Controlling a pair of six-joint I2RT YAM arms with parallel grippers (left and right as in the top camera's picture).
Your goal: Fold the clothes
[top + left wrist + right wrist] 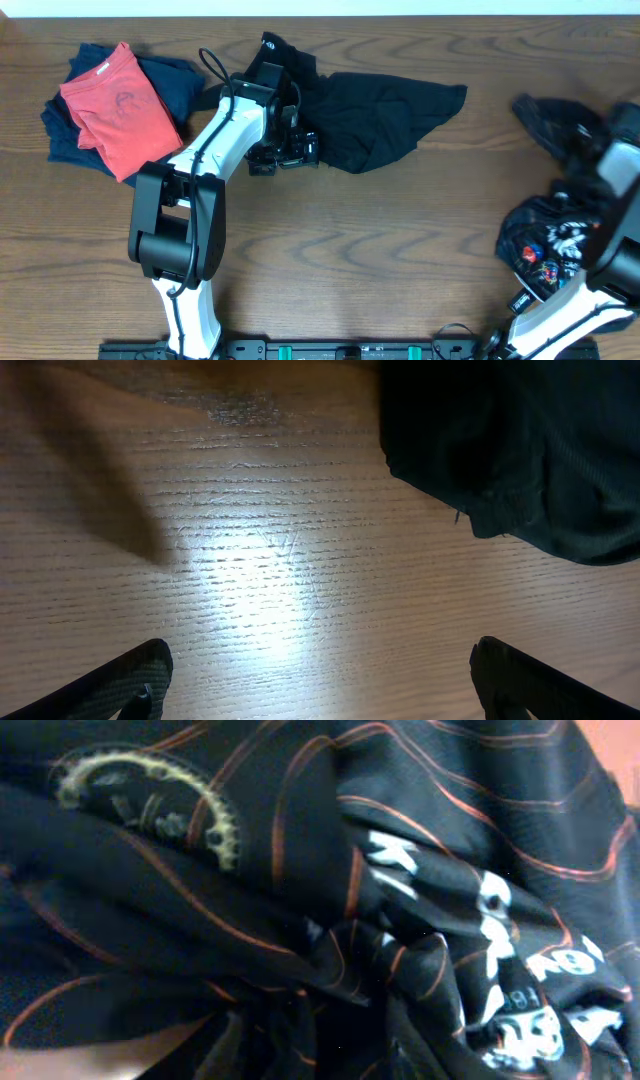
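My left gripper [285,150] hangs low over the wooden table [350,250], just off the near edge of the plain black garment [385,115], which lies spread and rumpled at the far middle of the table. In my left wrist view the two fingers [110,685] stand wide apart at the bottom corners with nothing but bare, brightly lit wood between them. The black cloth's edge sits in the upper right corner, apart from both fingers. At the far left a red shirt [118,105] lies on top of a navy garment [175,78]. My right arm [620,190] is bent over a bunched dark printed garment [545,240] at the right edge, with more of the same garment [555,125] lying just beyond it. My right wrist view is filled with that printed fabric pressed close. It is black with thin orange lines, a pale sprocket print [150,800] and white lettering [520,960]. The fingers of my right gripper are hidden in both views, so I cannot tell how far it is spread or whether it is clamped on the cloth.
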